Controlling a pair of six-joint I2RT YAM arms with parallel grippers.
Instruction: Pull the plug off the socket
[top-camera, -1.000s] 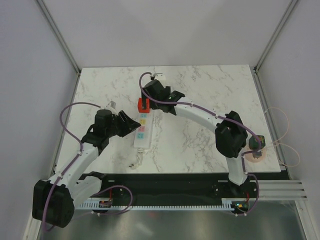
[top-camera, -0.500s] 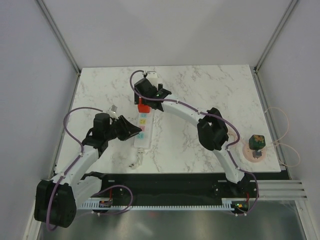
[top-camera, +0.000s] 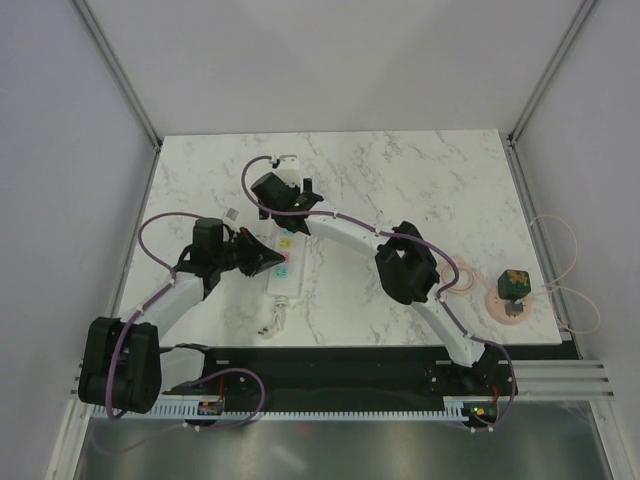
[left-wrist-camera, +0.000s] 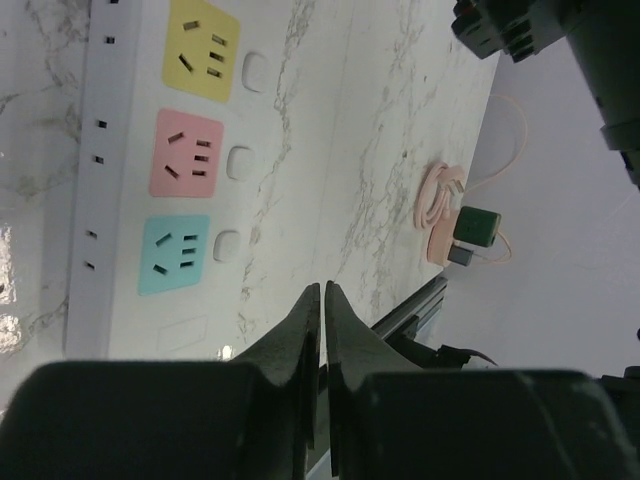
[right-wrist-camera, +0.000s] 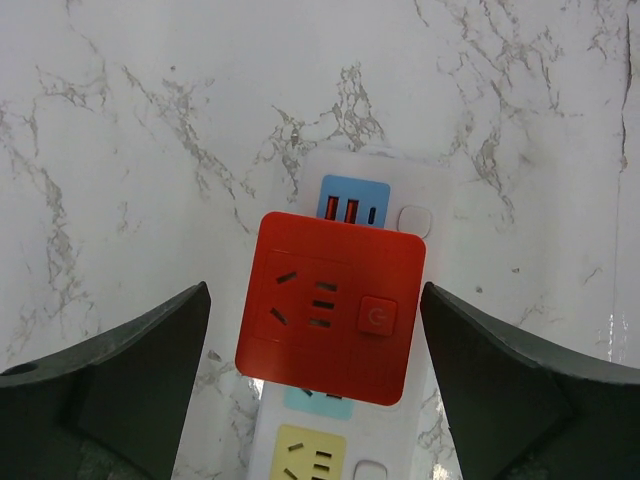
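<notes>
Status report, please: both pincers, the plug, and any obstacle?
Left pincer shut, at the socket. Right pincer open, straddling the plug. Plug seated in socket. No obstacle seen.

A white, grey-veined marble surface (top-camera: 430, 190) fills the middle of the booth, with plain pale walls (top-camera: 330, 60) on three sides and a slanted metal post (top-camera: 118, 75) at each far corner. Near the right edge of the surface, a dark green cube (top-camera: 514, 281) sits right against a flat coil of pink cable (top-camera: 507, 309). Thin loops of cable (top-camera: 578, 250) trail out past that edge. A black strip (top-camera: 340, 362) runs along the near side, with a slotted white duct (top-camera: 330, 405) just in front of it.
</notes>
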